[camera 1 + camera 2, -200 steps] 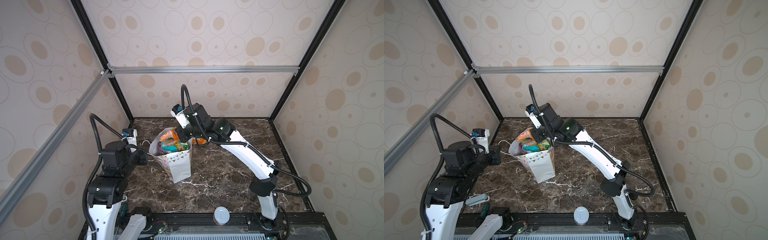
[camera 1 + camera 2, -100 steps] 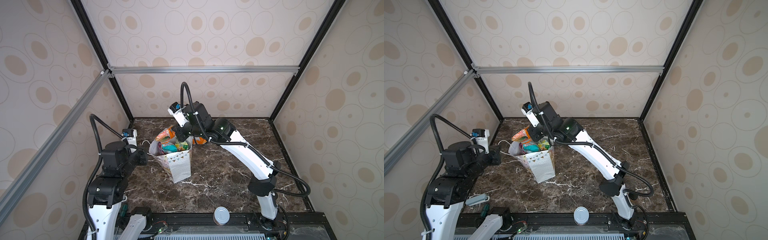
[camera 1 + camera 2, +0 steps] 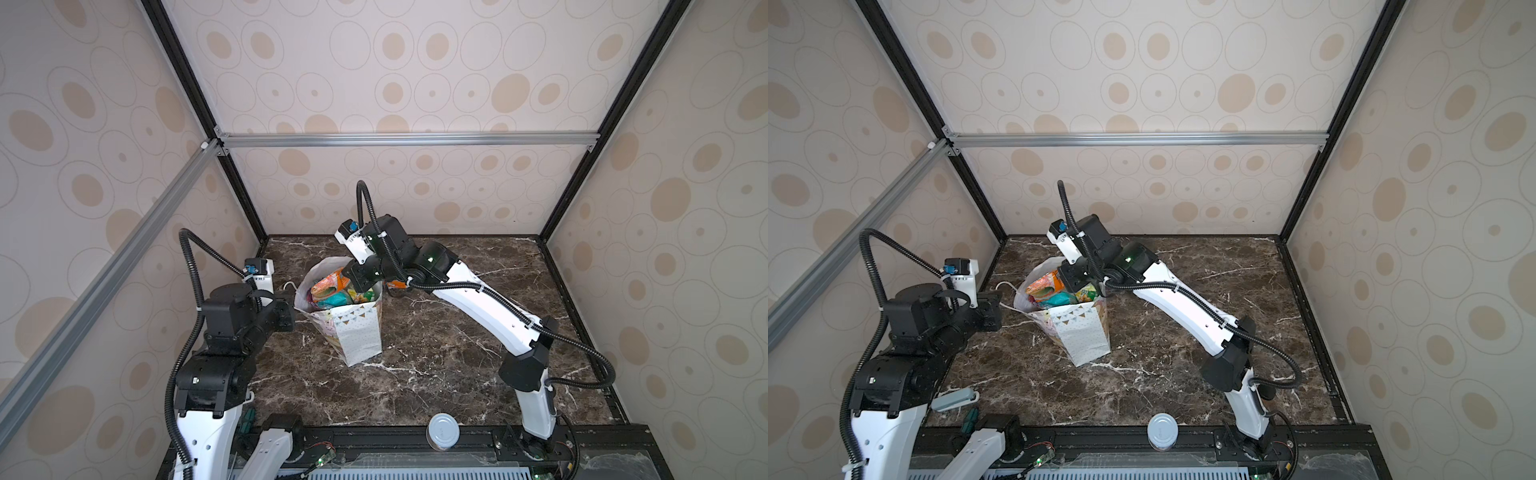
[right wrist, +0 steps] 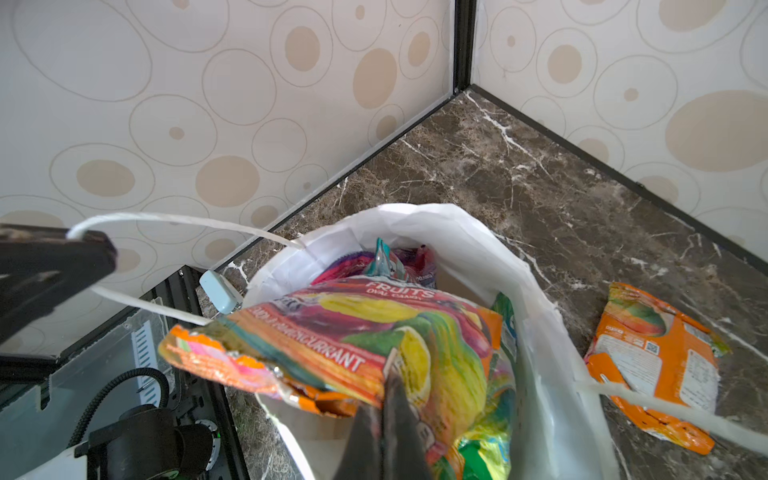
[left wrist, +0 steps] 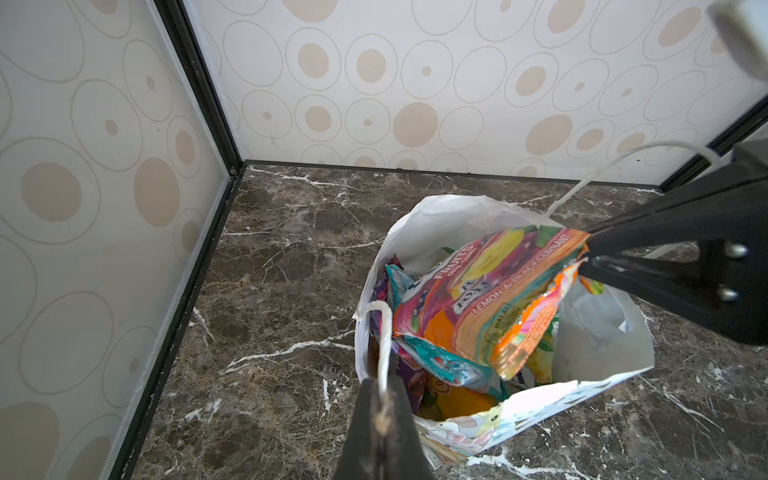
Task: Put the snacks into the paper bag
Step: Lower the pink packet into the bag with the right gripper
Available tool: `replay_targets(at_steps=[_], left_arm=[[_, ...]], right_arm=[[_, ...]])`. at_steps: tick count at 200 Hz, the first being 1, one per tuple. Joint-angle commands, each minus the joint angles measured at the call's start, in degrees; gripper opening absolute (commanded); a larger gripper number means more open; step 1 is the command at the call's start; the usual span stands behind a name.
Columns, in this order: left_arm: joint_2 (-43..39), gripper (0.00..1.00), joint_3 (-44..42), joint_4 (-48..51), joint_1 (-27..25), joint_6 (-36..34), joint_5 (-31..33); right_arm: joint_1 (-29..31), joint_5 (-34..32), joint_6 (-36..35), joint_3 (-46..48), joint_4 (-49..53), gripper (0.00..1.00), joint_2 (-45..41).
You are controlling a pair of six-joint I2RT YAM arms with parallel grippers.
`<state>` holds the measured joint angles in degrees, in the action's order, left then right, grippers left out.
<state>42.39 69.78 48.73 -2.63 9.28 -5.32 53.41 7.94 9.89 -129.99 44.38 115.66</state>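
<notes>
The white paper bag (image 3: 359,336) (image 3: 1086,338) stands at the middle left of the marble table, mouth open, with several snacks inside: teal (image 5: 440,363), purple and green ones. My left gripper (image 5: 384,399) (image 3: 293,309) is shut on the bag's white cord handle (image 5: 386,332) at its left rim. My right gripper (image 4: 384,401) (image 5: 586,254) is shut on a corner of a pink and orange FOX'S packet (image 4: 332,328) (image 5: 478,299) (image 3: 332,284), which hangs tilted over the bag mouth (image 4: 415,220). An orange packet (image 4: 656,357) (image 3: 395,284) lies on the table behind the bag.
A silver-lidded can (image 3: 444,430) (image 3: 1163,430) stands on the front rail. A pale blue-grey object (image 3: 955,400) lies at the front left by the left arm's base. Patterned walls enclose the table on three sides, and the bag sits near the back left corner.
My right gripper shifted slightly left with the packet, then dipped toward the bag mouth. The left arm and the bag have stayed put.
</notes>
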Motion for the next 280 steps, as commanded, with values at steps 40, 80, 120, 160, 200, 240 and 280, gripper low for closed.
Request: replay_targets(at_steps=[40, 80, 120, 160, 200, 240, 280], left_arm=[[-1.2, 0.00, 1.9, -2.4, 0.1, -1.3, 0.8], [-0.9, 0.00, 2.2, -2.4, 0.1, -1.1, 0.4], [-0.7, 0.00, 2.1, -2.5, 0.1, -0.6, 0.2], [-0.6, 0.00, 2.3, -2.5, 0.0, -0.6, 0.1], [-0.5, 0.00, 2.1, -2.9, 0.1, -0.3, -0.1], [-0.6, 0.00, 2.0, -2.4, 0.1, -0.8, 0.7], [0.1, 0.00, 2.5, -2.4, 0.1, -0.8, 0.6]], right_arm=[[-2.1, -6.1, -2.4, -2.8, 9.9, 0.17, -2.6], [1.2, -12.9, -8.0, -18.3, 19.7, 0.43, 0.3], [4.7, -7.3, -6.3, -17.7, 16.3, 0.51, -1.5], [5.1, -7.7, -6.8, -18.1, 17.7, 0.48, 3.1], [4.9, -15.1, -9.2, -20.6, 16.8, 0.37, 8.6], [4.3, -14.1, -9.3, -24.8, 23.2, 0.23, 11.9], [4.2, -11.9, -9.3, -22.7, 26.6, 0.12, 11.4]])
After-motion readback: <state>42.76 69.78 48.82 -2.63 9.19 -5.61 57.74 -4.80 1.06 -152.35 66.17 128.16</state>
